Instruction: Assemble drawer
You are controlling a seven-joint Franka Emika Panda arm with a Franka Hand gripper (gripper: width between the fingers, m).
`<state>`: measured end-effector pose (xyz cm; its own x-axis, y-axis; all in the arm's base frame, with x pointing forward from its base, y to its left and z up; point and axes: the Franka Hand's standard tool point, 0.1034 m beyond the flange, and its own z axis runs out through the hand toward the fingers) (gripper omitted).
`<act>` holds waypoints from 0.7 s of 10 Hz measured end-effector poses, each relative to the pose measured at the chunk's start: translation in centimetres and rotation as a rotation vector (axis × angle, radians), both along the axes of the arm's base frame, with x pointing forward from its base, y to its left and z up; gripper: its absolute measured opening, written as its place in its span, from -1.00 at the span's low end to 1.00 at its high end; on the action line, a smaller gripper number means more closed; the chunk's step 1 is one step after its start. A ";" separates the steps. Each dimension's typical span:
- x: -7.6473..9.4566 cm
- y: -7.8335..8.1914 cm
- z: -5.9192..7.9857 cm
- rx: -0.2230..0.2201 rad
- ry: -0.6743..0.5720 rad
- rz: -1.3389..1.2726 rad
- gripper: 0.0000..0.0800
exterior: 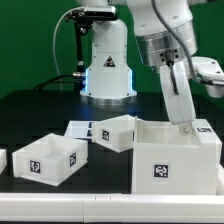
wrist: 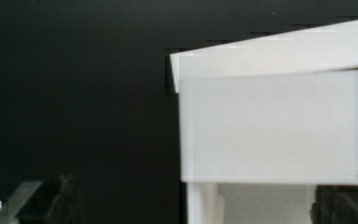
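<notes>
A large white drawer case (exterior: 176, 160) with a marker tag on its front stands at the front of the exterior view's right. My gripper (exterior: 184, 122) reaches down to its far top rim. In the wrist view the case (wrist: 274, 110) fills one side, with a thin white wall running down between my two dark fingers (wrist: 43, 200). The fingers stand wide apart, so my gripper (wrist: 194, 208) is open and holds nothing. Two smaller open white drawer boxes sit on the table: one (exterior: 50, 158) at the front left, one (exterior: 115, 132) in the middle.
The marker board (exterior: 78, 129) lies flat behind the two small boxes. The arm's white base (exterior: 108, 70) stands at the back centre on the black table (exterior: 40, 110). Cables hang at the back left.
</notes>
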<state>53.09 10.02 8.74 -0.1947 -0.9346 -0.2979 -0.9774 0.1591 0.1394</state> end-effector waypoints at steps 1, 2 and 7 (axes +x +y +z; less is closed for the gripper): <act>0.0 0.1 0.0 0.000 -0.001 0.004 0.62; 0.0 0.1 0.0 -0.001 0.000 0.005 0.62; 0.1 0.0 0.2 -0.085 0.029 0.071 0.62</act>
